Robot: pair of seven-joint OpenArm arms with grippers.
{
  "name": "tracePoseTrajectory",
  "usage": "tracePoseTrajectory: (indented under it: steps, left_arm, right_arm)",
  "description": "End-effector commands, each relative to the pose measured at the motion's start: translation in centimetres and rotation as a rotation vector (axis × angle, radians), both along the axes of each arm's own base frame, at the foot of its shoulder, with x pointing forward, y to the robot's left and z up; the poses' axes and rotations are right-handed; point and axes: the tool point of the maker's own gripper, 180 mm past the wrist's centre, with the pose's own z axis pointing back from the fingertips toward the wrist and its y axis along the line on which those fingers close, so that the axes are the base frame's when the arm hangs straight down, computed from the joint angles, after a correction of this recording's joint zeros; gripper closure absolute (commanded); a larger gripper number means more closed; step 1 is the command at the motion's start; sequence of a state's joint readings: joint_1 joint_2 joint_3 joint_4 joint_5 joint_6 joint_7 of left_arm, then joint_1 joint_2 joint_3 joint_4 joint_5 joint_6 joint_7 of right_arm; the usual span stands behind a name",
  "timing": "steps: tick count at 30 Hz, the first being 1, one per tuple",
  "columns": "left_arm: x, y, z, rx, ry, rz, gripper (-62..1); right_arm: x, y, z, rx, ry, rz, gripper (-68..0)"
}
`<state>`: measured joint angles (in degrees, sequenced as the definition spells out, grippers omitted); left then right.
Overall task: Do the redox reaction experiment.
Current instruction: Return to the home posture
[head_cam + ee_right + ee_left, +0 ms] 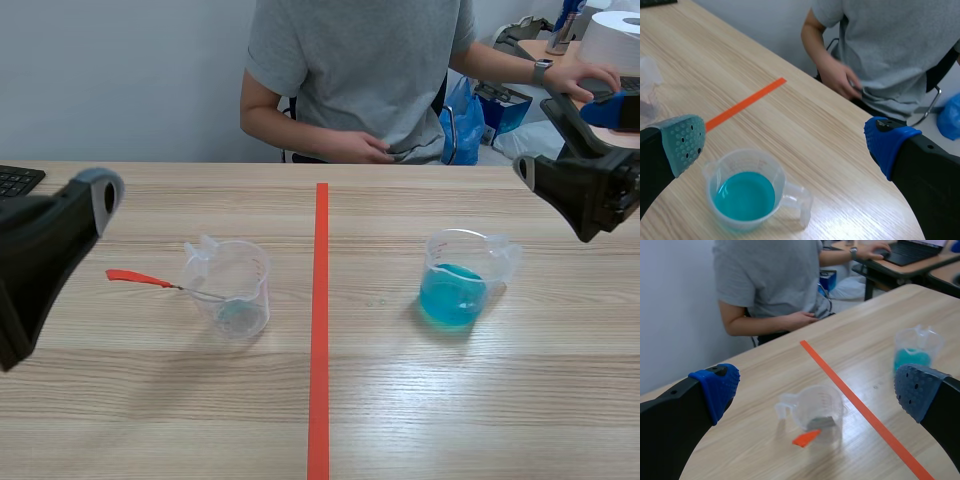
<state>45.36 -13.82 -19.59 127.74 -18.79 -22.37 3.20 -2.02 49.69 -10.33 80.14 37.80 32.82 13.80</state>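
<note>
With both arms raised off the table (150,420), left gripper (816,390) has fingers spread wide and holds nothing; right gripper (785,144) is the same, gaping and empty.

Clear beaker (232,290) stands left of the tape line (319,330), ahead of and below the left gripper. Red-handled spatula (140,279) leans in it, with the handle jutting over the rim toward the left arm's side. Something grey sits at the beaker bottom, can't tell what.

Blue-liquid beaker (460,280) stands right of the line, under the right gripper, about a third full, handle pointing away from the line. The beakers are well apart, with the tape between them.

Surroundings: person (360,70) seated across the table, one hand (365,148) at the far edge. Keyboard (18,180) is at the far left corner. Paper roll (612,40) and blue bag (462,125) are behind, off the table.

Count: 2 beakers, 1 spatula, 1 tape line, 1 person.
</note>
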Motion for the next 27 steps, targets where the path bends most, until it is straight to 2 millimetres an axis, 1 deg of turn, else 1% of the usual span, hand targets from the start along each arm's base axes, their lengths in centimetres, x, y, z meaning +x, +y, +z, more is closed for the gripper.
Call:
tracePoseTrajectory:
  steps: [1, 3, 8, 13, 17, 21, 24, 27]
  left_arm:
    - [0.1, -0.3, 0.7, -0.03, -0.016, -0.008, -62.3]
    - [0.4, -0.2, 0.9, -0.044, -0.014, -0.007, -62.3]
    - [0.5, -0.6, 1.2, -0.056, -0.01, -0.034, -62.3]
    - [0.5, -0.7, 0.8, -0.029, 0.008, -0.051, -62.3]
    - [0.4, -0.8, 0.1, -0.044, 0.067, -0.059, -62.3]
    - [0.3, -0.9, -0.3, -0.061, 0.097, -0.062, -62.3]
    - [0.2, -1.3, -0.5, -0.067, 0.11, -0.072, -62.3]
    - [0.1, -1.6, -0.6, -0.075, 0.113, -0.079, -62.3]
  right_arm:
    - [-0.3, 0.2, 1.3, -0.003, -0.035, -0.006, -67.9]
    - [-1.3, 0.4, 1.6, -0.022, -0.036, -0.017, -67.9]
    - [-4.4, 2.3, 3.0, -0.04, -0.048, 0.009, -67.9]
    - [-7.3, 3.5, 4.0, -0.024, -0.033, 0.014, -67.9]
    - [-9.1, 3.8, 4.2, 0.006, 0.005, 0.005, -67.9]
    - [-10.1, 3.8, 5.0, 0.018, -0.001, -0.013, -67.9]
    - [-10.1, 3.5, 5.6, 0.025, -0.021, -0.032, -67.9]
    - [-10.0, 3.3, 5.6, 0.028, -0.025, -0.044, -67.9]
